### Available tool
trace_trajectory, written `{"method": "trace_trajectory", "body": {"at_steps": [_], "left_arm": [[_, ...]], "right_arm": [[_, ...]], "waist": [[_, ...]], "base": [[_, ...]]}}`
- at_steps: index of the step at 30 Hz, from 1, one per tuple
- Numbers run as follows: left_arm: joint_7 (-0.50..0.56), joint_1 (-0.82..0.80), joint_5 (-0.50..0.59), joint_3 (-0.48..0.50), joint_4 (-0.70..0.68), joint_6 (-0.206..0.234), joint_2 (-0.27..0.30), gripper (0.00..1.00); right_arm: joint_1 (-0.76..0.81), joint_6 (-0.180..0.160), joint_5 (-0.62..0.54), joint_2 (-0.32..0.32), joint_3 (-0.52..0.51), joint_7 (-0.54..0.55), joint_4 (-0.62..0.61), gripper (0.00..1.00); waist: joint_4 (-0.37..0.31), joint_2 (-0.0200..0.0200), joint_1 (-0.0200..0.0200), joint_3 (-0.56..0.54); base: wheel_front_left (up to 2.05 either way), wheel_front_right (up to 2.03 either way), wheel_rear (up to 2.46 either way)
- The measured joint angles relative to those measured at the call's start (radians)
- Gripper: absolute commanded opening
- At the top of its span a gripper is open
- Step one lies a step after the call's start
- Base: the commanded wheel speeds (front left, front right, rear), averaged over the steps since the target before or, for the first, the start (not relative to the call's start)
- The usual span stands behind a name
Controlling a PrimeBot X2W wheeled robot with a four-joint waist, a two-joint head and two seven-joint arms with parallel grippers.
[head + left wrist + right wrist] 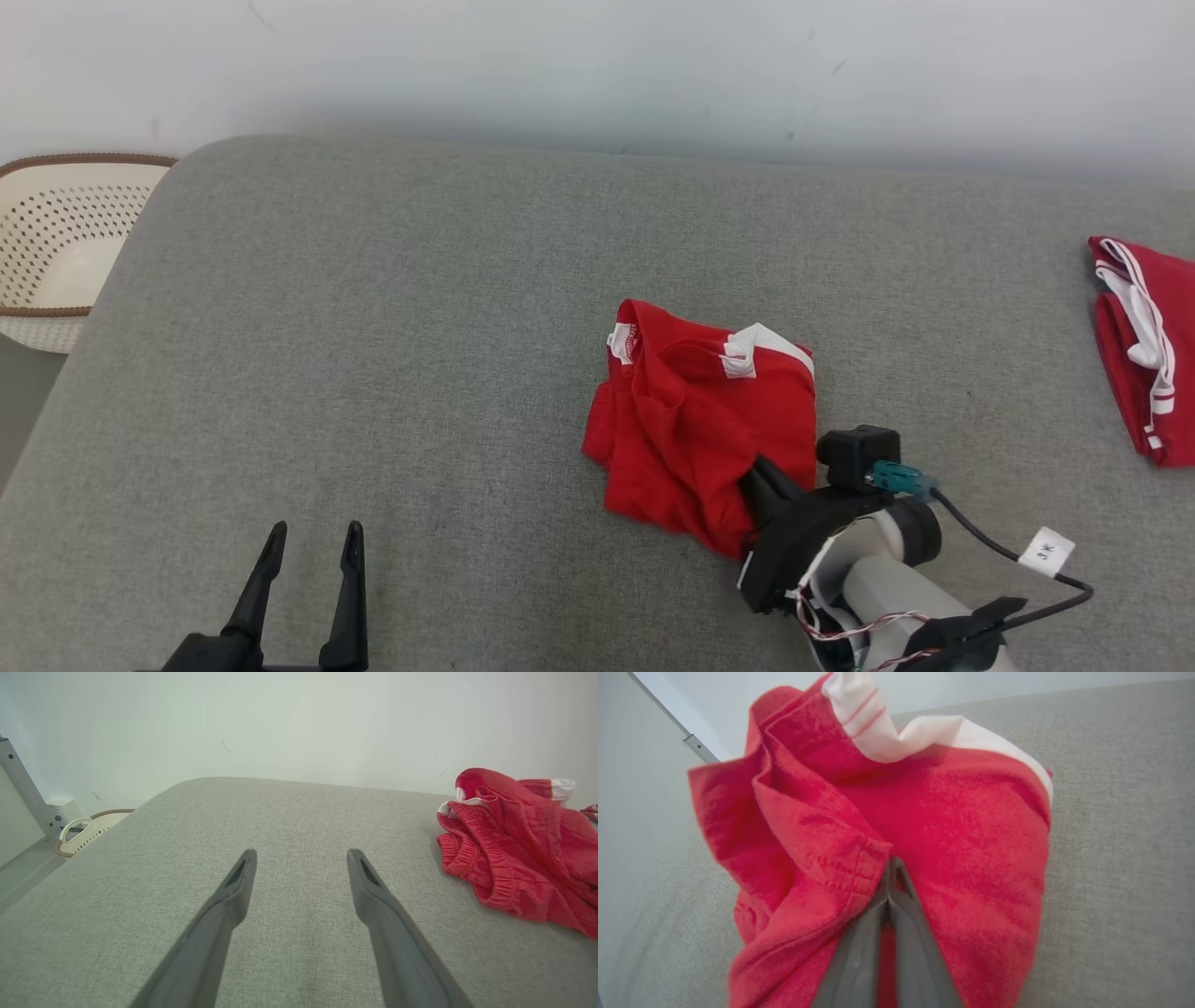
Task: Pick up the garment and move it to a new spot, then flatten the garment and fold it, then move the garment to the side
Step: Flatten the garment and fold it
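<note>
Crumpled red jersey garment w/ white striped trim (700, 420) lies bunched on the grey woven-fabric padded surface (373, 327), a bit right of the surface's centre; right gripper (889, 865) is closed tight, its two dark fingers pinched together on a red fold at the garment's near edge, cloth draping over both sides of the tips; left gripper (313, 537) is at the surface's near-left part, fingers spread wide and empty, well apart from the garment; cream perforated plastic basket w/ brown rim (56, 243) sits just off the surface's far-left corner; 2nd red cloth w/ white stripes (1144, 345), folded, lies at the surface's right edge.
</note>
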Motion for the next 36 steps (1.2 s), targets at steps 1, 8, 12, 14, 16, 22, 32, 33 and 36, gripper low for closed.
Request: {"method": "trace_trajectory", "body": {"at_steps": [1,8,12,14,16,22,32,33,36], "left_arm": [[0.0,-0.002,0.0,0.0,0.001,0.0,0.0,1.0],[0.0,-0.016,0.0,-0.005,0.007,-0.007,0.0,1.0],[0.0,-0.018,-0.001,-0.004,0.009,-0.007,0.0,1.0],[0.0,-0.018,-0.001,-0.003,0.01,-0.006,0.0,1.0],[0.0,-0.018,-0.002,-0.003,0.011,-0.006,0.0,1.0],[0.0,-0.018,-0.006,-0.002,0.013,0.002,0.0,1.0],[0.0,-0.014,-0.007,0.006,0.009,0.007,0.0,1.0],[0.0,-0.013,-0.007,0.009,0.008,0.007,0.0,1.0],[0.0,-0.008,-0.007,0.012,0.003,0.01,0.0,1.0]], "right_arm": [[0.0,0.0,-0.002,0.008,0.001,0.0,0.0,0.0],[-0.019,0.0,-0.016,0.054,0.013,0.0,-0.007,0.0],[-0.017,0.0,-0.018,0.071,0.048,0.0,-0.015,0.0],[-0.015,0.0,-0.016,0.079,0.077,0.0,-0.019,0.0],[-0.007,0.0,-0.004,0.086,0.096,0.0,-0.019,0.0],[-0.007,0.0,0.018,0.09,0.123,0.0,-0.015,0.0],[-0.007,0.0,0.04,0.049,0.066,0.0,-0.089,0.67],[-0.006,0.0,0.031,0.039,0.047,0.0,-0.098,1.0],[0.006,0.0,0.005,0.008,-0.016,0.0,-0.121,1.0]], "waist": [[0.002,0.0,0.0,0.001],[0.023,0.0,0.0,0.011],[0.038,0.0,0.0,0.015],[0.044,0.0,0.0,0.017],[0.05,0.0,0.0,0.017],[0.051,0.0,0.0,0.012],[0.029,-0.0001,0.0,-0.003],[0.026,0.0,0.0,-0.005],[0.017,0.0,0.0,-0.011]], "base": [[0.0,0.0,0.0],[0.0,0.0,0.0],[0.0,0.0,0.0],[0.0,0.0,0.0],[0.0,0.0,0.0],[0.0,0.0,0.0],[0.0,0.0,0.0],[0.0,0.0,0.0],[0.0,0.0,0.0]]}}
